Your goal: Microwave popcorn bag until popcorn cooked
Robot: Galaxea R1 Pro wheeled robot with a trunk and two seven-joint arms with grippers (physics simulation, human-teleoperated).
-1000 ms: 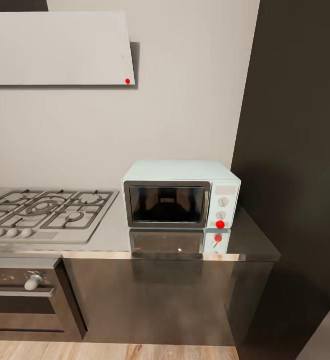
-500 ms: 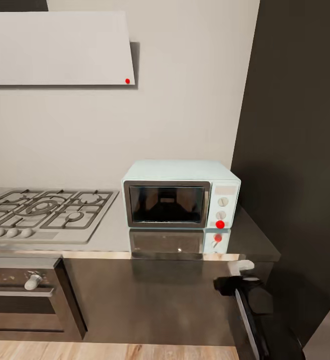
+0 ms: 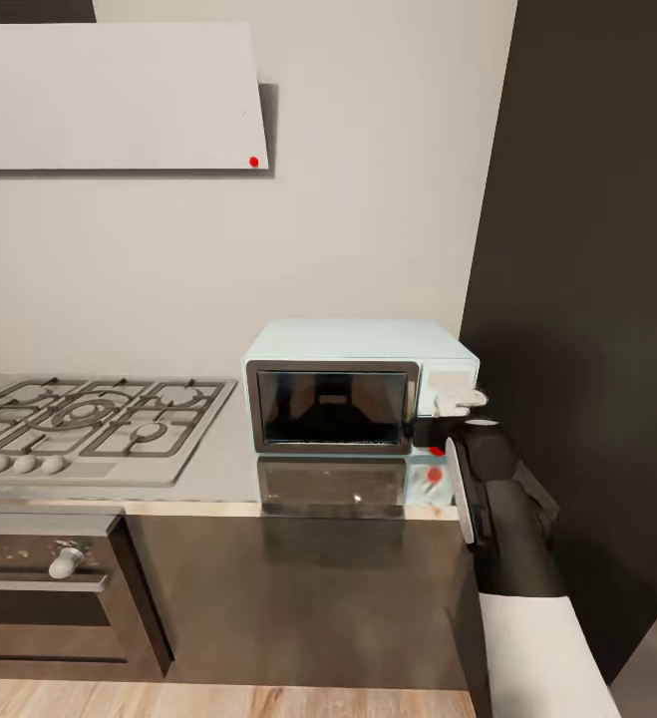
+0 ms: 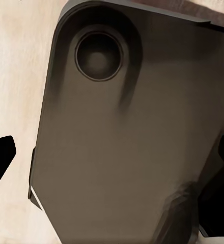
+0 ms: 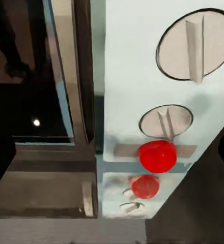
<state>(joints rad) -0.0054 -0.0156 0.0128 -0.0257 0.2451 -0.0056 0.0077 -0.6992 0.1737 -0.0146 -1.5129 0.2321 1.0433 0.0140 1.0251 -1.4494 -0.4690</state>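
The pale mint-blue microwave point(image 3: 348, 344) stands on the grey countertop point(image 3: 218, 479) with its dark glass door point(image 3: 330, 407) closed. My right gripper point(image 3: 463, 401) is raised in front of its control panel, covering the knobs there. The right wrist view looks close at two white knobs point(image 5: 196, 46) and the red indicator light point(image 5: 158, 156), with my right gripper point(image 5: 112, 157) open and nothing between its fingers. My left gripper point(image 4: 112, 152) hangs open over the robot's dark base. The popcorn bag and popcorn are out of view.
A steel gas hob point(image 3: 89, 424) lies left of the microwave under a white hood point(image 3: 119, 95). A black oven point(image 3: 49, 598) sits below the hob. A tall dark cabinet point(image 3: 587, 299) walls the right side. Wood floor point(image 3: 218, 698) runs along the cabinet fronts.
My right arm has come up from below the counter's front edge to the microwave's control panel. The camera and microwave have stayed put.
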